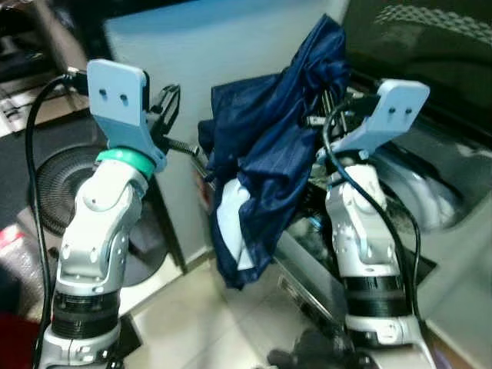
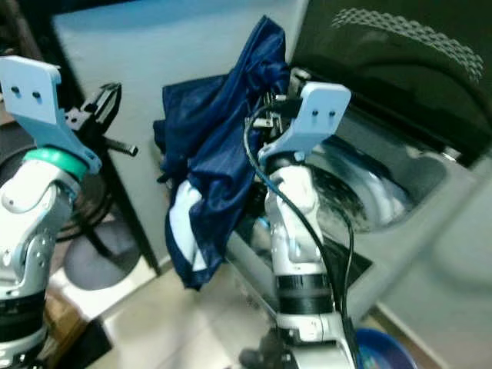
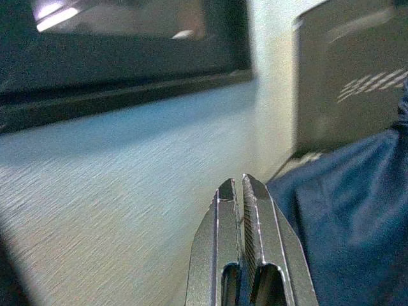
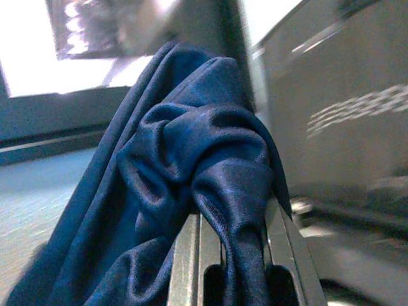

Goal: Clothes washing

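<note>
Loading underway: right pincer (image 4: 233,255) pinches the shiny navy garment (image 1: 265,154), lifted beside the open grey top-load washer (image 2: 430,192), not yet dropped in; left pincer (image 3: 243,210) pressed together, empty.

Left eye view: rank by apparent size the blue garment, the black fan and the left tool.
1. blue garment
2. black fan, partly hidden by the left arm, so unsure
3. left tool, smallest
</note>
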Controlling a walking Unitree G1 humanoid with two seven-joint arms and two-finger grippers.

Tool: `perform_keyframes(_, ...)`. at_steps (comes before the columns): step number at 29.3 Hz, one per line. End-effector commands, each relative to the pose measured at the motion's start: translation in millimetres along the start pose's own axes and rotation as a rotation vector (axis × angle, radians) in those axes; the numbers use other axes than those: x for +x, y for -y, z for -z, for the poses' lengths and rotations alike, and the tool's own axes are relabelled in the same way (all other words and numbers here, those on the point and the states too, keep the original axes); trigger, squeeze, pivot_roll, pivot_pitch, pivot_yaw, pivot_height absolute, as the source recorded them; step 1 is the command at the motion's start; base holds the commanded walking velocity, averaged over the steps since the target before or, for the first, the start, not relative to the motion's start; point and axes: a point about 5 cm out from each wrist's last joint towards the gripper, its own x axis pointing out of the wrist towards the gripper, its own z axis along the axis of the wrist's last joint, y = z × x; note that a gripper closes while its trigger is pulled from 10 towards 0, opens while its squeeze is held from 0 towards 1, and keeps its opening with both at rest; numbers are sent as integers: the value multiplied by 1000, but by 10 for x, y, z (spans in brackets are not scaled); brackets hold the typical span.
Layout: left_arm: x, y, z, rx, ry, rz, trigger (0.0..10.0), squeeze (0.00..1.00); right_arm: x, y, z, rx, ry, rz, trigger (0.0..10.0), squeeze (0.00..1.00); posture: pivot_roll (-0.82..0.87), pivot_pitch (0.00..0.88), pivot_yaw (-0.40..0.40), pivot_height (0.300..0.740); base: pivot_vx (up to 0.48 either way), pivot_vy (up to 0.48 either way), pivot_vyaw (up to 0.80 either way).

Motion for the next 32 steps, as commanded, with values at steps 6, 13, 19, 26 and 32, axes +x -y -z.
perform_keyframes(6, 17, -14, -2, -14, -1, 3, 10000, 0, 62, -57, -178, 29, 84, -6, 10000, 0, 64, 0, 84, 740, 0, 0, -788)
perform_keyframes(13, 26, -18, -5, -33, -2, -1, 10000, 0, 76, -71, -198, 33, 95, -8, 10000, 0, 65, 0, 88, 740, 0, 0, -788)
perform_keyframes(19, 30, -14, 6, -52, -11, -4, 10000, 0, 66, -62, -184, 30, 89, -8, 10000, 0, 65, 0, 90, 740, 0, 0, -788)
perform_keyframes(26, 34, -27, 3, -56, -12, -12, 10000, 0, 67, -58, -171, 35, 85, -5, 10000, 0, 68, 0, 89, 740, 0, 0, -788)
perform_keyframes(32, 27, -45, 15, -66, -23, -26, 10000, 0, 68, -58, -106, -7, 52, -2, 10000, 0, 69, 0, 88, 740, 0, 175, -394)
